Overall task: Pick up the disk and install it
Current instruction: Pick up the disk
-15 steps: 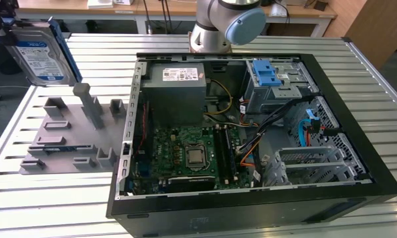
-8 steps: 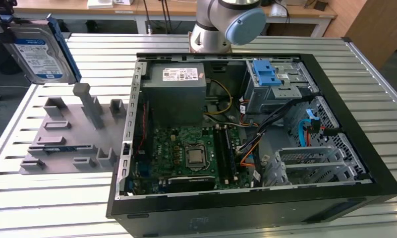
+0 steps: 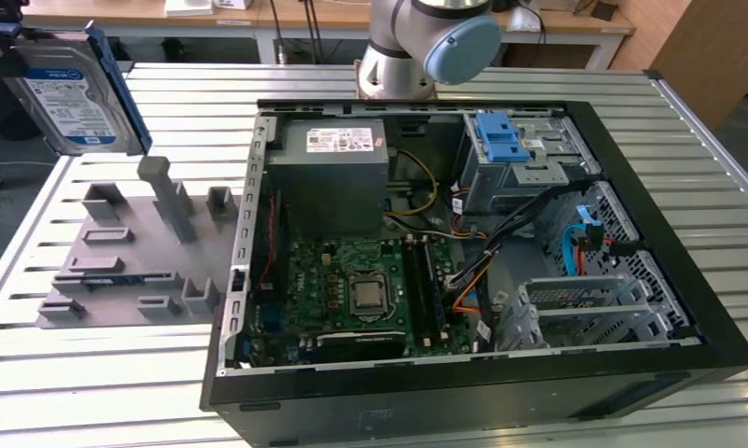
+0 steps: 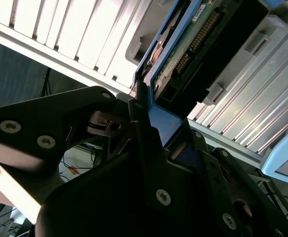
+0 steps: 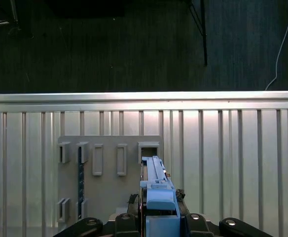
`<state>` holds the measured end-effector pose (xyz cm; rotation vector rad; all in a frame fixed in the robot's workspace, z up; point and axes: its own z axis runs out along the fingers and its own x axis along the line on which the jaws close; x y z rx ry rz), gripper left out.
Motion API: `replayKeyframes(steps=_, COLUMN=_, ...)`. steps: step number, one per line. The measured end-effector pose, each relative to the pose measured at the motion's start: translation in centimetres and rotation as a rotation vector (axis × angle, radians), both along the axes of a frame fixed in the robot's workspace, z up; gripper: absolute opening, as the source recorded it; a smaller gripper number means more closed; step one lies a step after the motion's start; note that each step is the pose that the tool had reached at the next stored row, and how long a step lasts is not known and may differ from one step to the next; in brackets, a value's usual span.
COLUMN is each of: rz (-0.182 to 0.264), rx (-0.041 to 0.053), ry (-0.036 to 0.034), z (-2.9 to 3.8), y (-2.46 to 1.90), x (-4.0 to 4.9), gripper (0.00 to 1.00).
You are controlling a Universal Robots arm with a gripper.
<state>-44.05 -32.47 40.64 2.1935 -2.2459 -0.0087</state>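
Currently the claw is clenched on the disk by its blue bracket, probably to spare the circuit board. The disk hangs at 10 o'clock in the exterior view, above the grey holding fixture and well apart from the open computer case.

Surface: ribbed, silvery metal slats with a raised rail along the edge.
Floor: dark and carpet-like, seen beyond the surface's edge in the first wrist view.
Cable: a thin pale one trails over the floor.
Furniture: light wooden desks on white legs stand behind the surface; a brown wooden panel is at the exterior view's right.
Light: bright and even, with glare on the slats.
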Motion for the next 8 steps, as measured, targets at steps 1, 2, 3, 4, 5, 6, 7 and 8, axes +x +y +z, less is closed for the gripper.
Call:
replayKeyframes(steps=1, rz=0.000, rx=0.0000, ry=0.0000, z=0.08, y=0.00, x=0.00, gripper=0.36)
replayKeyframes(steps=2, rz=0.000, rx=0.0000, ry=0.0000, z=0.15, y=0.00, x=0.00, gripper=0.36)
replayKeyframes(steps=3, rz=0.000, rx=0.0000, ry=0.0000, z=0.21, y=0.00, x=0.00, gripper=0.36)
replayKeyframes(steps=4, rz=0.000, rx=0.0000, ry=0.0001, z=0.29, y=0.00, x=0.00, gripper=0.36)
replayKeyframes(steps=5, rz=0.000, rx=0.0000, ry=0.0001, z=0.36, y=0.00, x=0.00, gripper=0.36)
replayKeyframes(steps=6, rz=0.000, rx=0.0000, ry=0.0001, z=0.44, y=0.00, x=0.00, gripper=0.36)
replayKeyframes(steps=7, rz=0.000, rx=0.0000, ry=0.0000, z=0.51, y=0.00, x=0.00, gripper=0.36)
replayKeyframes(steps=8, rz=0.000, rx=0.0000, ry=0.0001, z=0.59, y=0.00, x=0.00, gripper=0.36)
